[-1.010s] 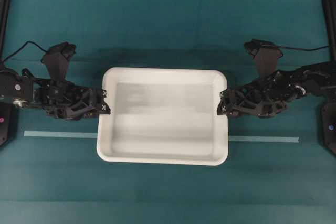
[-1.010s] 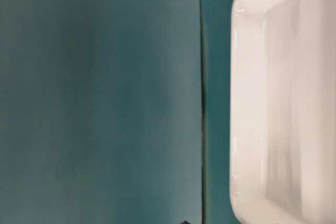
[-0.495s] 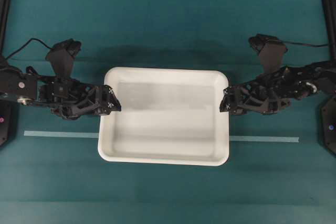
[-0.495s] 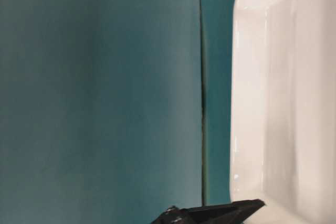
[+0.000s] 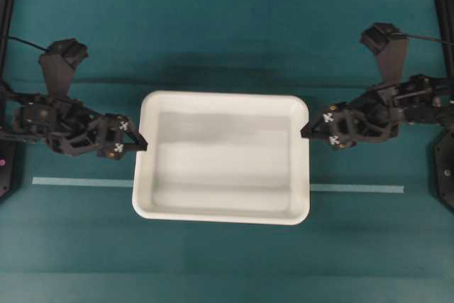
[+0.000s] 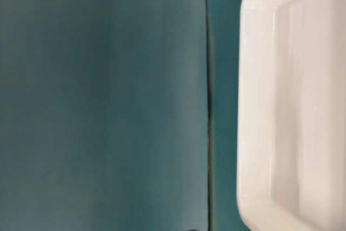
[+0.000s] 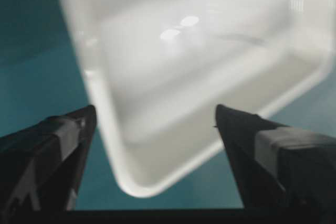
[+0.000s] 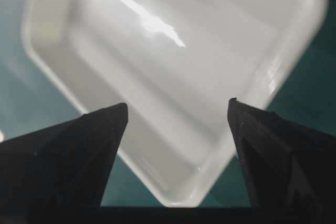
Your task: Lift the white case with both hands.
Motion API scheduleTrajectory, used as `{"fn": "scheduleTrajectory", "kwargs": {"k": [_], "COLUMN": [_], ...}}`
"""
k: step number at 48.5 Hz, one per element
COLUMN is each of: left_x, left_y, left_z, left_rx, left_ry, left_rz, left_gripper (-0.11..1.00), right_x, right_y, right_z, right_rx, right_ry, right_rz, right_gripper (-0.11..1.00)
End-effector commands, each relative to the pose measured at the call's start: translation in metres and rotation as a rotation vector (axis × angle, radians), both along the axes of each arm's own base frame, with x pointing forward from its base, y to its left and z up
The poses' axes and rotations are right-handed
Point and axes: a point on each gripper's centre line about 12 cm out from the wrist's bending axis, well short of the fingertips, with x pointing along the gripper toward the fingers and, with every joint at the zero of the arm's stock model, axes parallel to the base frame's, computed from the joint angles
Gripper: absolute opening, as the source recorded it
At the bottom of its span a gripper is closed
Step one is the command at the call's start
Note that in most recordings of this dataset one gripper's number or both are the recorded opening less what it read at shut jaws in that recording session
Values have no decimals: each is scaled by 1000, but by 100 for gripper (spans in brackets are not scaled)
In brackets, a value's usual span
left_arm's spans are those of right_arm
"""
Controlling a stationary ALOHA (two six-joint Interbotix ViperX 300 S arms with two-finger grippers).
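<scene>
White case (image 5: 220,157) sits flat in the middle of the overhead frame, on the teal counter (image 5: 227,40), over a pale tape line (image 5: 78,182). At centre left, the left gripper (image 5: 136,144) has let go: a second ago its jaws were on the case's left rim, and now they are spread, with the tips just outside that rim. At centre right, the right gripper (image 5: 306,132) has likewise drawn back from the right rim, its tips close beside it. In the table-level view, the case fills the right side, with no arm on it; only a dark blurred tip shows at the top edge. In the left wrist view, the left jaws stand wide apart, the case's corner between and beyond them, unheld. The right wrist view shows the same: jaws spread, holding nothing. My reading is that the lift is over and the case is set down and released.
</scene>
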Motion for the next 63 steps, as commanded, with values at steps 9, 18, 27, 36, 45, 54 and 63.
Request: {"fn": "scheduleTrajectory", "kwargs": {"k": [9,18,27,36,45,54,63], "left_x": [-1,3,6,5,-5,-20,-40], "left_y": [-2,-2,-4,-9,-12,-12,-13], "left_z": [40,66,80,89,100,120,137], "left_rx": [145,250,383,539,697,793,835], "left_ry": [-129,-225,-301,-349,-382,-448,-518], "left_rz": [-118,-184,-266,-367,-452,-465,-449], "left_gripper": [95,94,93,91,91,91,91], "right_x": [-5,-14,-24,-37,-52,-66,-75], "right_y": [-1,2,6,13,18,23,25], "right_z": [40,61,80,101,117,133,140], "right_rx": [-220,-360,-471,-581,-656,-698,-714], "right_ry": [-156,-229,-295,-380,-449,-516,-541], "right_rz": [116,194,252,299,326,330,336], "right_gripper": [83,83,83,83,83,83,83]}}
